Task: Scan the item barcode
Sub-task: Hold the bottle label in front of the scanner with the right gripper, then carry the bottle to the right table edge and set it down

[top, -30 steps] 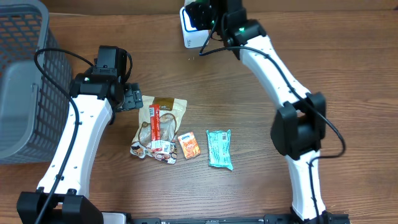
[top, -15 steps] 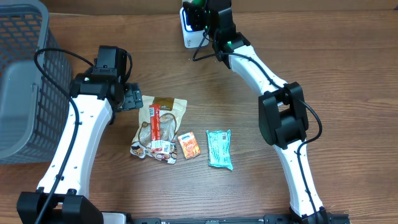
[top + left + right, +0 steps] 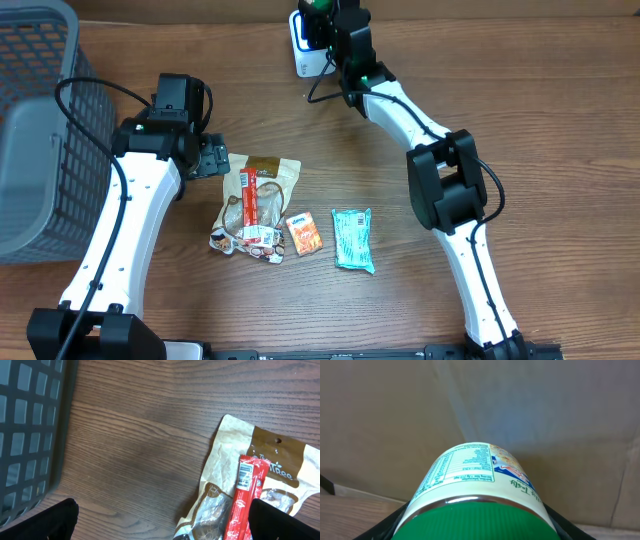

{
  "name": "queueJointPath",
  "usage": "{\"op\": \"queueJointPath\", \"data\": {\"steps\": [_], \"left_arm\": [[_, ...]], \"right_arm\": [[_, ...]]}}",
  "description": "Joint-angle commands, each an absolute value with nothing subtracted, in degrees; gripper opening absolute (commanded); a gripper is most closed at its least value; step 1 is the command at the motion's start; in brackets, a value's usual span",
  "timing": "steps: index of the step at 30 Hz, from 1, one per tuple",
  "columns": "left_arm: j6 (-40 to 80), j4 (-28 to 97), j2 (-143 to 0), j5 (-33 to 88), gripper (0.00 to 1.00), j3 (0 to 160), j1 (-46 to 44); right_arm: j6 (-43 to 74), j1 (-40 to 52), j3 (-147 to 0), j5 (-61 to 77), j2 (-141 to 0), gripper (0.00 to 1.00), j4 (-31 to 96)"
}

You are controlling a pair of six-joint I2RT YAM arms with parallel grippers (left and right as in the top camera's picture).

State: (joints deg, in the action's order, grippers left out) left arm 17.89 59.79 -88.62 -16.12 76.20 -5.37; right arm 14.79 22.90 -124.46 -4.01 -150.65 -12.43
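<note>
Right gripper (image 3: 475, 527): jaws pinching a round white-labelled plastic jar with a green screw lid (image 3: 472, 475), with a dark finger (image 3: 385, 527) on either side of the lid end. The grip looks centred in the wrist view

Jar, location: held at the far edge of the brown wood-grain table (image 3: 560, 150), just beside a white box-shaped scanner unit (image 3: 302, 55). The label face turned to the wrist camera shows a nutrition panel and brand print. No barcode is visible there, so where it sits cannot be told

Left gripper (image 3: 160, 527): jaws spread wide and holding nothing, well above bare table beside a cream-and-brown paper snack pouch (image 3: 260, 465). A red stick sachet (image 3: 246, 495) lies on the pouch

Further out: small orange packet (image 3: 304, 233) and teal foil wrapper (image 3: 352, 238), both near the pouch, and a grey plastic mesh basket (image 3: 40, 120) at the left edge

Hazards, as judged:
- No read, if the barcode faces away from the scanner window or curves out of its line
- Jar twisting or sliding in the jaws, since the wall is smooth and round and only two fingers hold it
- Jar knocking the scanner unit, as the two are close
- A dropped jar would probably roll off the far edge
</note>
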Motion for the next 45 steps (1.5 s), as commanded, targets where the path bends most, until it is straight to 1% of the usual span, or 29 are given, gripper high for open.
{"op": "queueJointPath", "data": {"steps": [1,8,16,20,24,28,32,35,40,45], "left_arm": [[17.8,59.7,-88.8,-16.7,1.00,76.2,-5.3],[17.8,59.7,-88.8,-16.7,1.00,76.2,-5.3],[17.8,59.7,-88.8,-16.7,1.00,76.2,-5.3],[17.8,59.7,-88.8,-16.7,1.00,76.2,-5.3],[17.8,59.7,-88.8,-16.7,1.00,76.2,-5.3],[17.8,59.7,-88.8,-16.7,1.00,76.2,-5.3],[17.8,59.7,-88.8,-16.7,1.00,76.2,-5.3],[17.8,59.7,-88.8,-16.7,1.00,76.2,-5.3],[17.8,59.7,-88.8,-16.6,1.00,76.2,-5.4],[17.8,59.7,-88.8,-16.6,1.00,76.2,-5.5]], "right_arm": [[14.6,22.9,-125.1,-5.1,-151.4,0.04,-13.7],[14.6,23.1,-125.1,-5.1,-152.5,0.04,-13.4],[14.6,23.6,-125.1,-5.1,-153.4,0.04,-9.8],[14.6,23.6,-125.3,-5.1,-152.8,0.04,-10.5],[14.6,23.4,-125.4,-5.1,-149.8,0.04,-10.8],[14.6,23.2,-125.4,-5.1,-143.8,0.04,-9.0],[14.6,22.6,-125.4,-5.1,-135.6,0.04,-0.5],[14.9,21.5,-125.4,-5.1,-129.7,0.04,9.9],[15.0,17.6,-125.4,-5.1,-121.3,0.04,31.1],[15.1,10.7,-125.4,-5.1,-118.9,0.04,53.3]]}}
